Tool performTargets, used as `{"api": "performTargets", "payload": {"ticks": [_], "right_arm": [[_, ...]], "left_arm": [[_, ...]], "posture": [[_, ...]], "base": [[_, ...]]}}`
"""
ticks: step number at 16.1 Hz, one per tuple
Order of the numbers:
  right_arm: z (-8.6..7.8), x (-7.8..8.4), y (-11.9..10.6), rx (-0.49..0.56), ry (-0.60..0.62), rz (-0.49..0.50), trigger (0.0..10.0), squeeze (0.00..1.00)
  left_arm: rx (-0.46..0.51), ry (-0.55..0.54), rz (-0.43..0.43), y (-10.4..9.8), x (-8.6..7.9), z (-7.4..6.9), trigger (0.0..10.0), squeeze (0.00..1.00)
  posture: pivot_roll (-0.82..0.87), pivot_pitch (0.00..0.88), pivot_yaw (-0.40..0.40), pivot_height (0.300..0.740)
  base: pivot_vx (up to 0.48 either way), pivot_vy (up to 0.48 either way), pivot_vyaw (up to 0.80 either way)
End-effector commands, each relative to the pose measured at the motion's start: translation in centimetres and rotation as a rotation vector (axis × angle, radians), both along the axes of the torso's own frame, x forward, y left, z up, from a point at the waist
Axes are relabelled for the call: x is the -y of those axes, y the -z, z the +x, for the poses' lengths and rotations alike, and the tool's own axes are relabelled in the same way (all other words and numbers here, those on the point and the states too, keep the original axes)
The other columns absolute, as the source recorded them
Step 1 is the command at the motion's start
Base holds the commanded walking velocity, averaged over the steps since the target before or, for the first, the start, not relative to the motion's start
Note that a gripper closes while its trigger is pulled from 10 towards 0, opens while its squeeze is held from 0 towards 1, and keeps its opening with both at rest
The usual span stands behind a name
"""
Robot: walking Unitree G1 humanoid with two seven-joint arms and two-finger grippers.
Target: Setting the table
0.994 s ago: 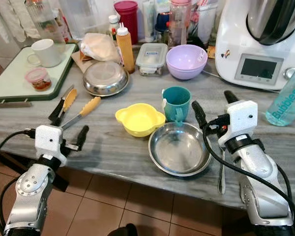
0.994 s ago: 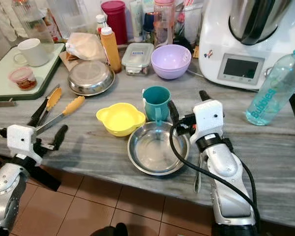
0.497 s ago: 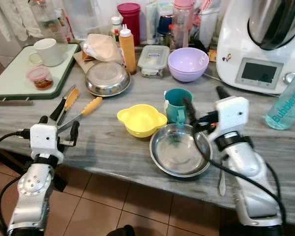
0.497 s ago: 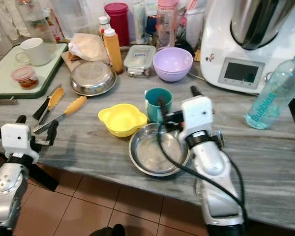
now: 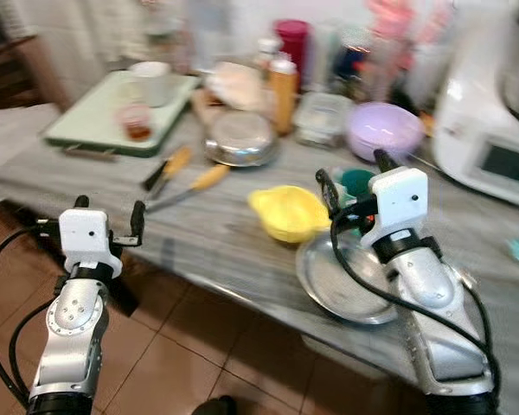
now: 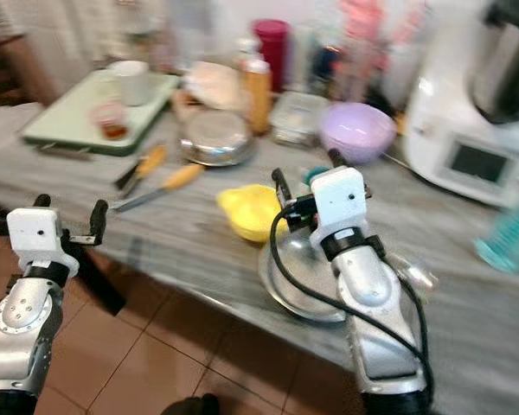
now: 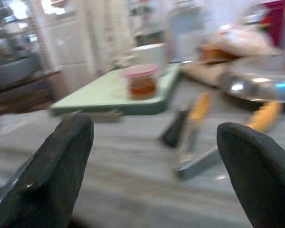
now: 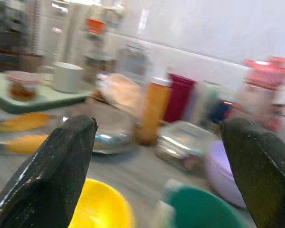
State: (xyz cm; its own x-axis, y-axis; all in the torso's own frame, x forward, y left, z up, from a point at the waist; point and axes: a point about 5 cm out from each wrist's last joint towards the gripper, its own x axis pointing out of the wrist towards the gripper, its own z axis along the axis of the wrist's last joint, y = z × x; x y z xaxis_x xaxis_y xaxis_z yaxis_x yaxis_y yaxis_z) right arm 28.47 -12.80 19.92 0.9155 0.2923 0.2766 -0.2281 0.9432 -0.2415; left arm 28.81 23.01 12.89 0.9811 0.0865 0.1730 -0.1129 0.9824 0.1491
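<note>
Step in hand, as I judge it: turning away to the left, nothing grasped yet; head views are smeared, so fine detail is unreliable. Landmark is the yellow bowl (image 5: 287, 213), a glossy, lobed plastic shape on the grey, wood-grained counter (image 5: 199, 238). The right gripper (image 5: 355, 181) hovers just beside the bowl on its far-right side, fingers spread wide apart and empty, over the teal cup (image 8: 206, 209), which stands touching or nearly touching the bowl. A shallow round steel plate (image 5: 346, 281), shiny and smooth, lies just right of the bowl toward the counter edge. Yellow-handled tongs (image 5: 186, 183) lie to the bowl's left; a second steel dish (image 5: 240, 138) and a lilac bowl (image 5: 385, 130) sit beyond it. The left gripper (image 5: 105, 216) hangs well left of the bowl, off the counter edge, fingers apart and empty. The next move probably is to keep turning left, away from the cup; its smooth plastic wall may slip.
</note>
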Motion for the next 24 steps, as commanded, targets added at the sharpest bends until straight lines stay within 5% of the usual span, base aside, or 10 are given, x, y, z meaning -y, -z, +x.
{"api": "performTargets", "payload": {"ticks": [1,24], "right_arm": [[0.0,-0.1,-0.2,0.007,-0.010,-0.010,10.0,0.00],[0.4,-1.4,-0.2,0.002,-0.066,0.041,10.0,0.00]], "left_arm": [[0.018,-0.022,0.007,-0.6,-0.3,0.0,10.0,0.00],[-0.016,-0.132,0.037,0.1,-0.5,-1.1,10.0,0.00]], "posture": [[-0.06,0.062,0.055,0.740],[-0.04,0.065,0.054,0.740]], "base": [[0.000,0.000,0.80],[0.000,0.000,0.77]]}}
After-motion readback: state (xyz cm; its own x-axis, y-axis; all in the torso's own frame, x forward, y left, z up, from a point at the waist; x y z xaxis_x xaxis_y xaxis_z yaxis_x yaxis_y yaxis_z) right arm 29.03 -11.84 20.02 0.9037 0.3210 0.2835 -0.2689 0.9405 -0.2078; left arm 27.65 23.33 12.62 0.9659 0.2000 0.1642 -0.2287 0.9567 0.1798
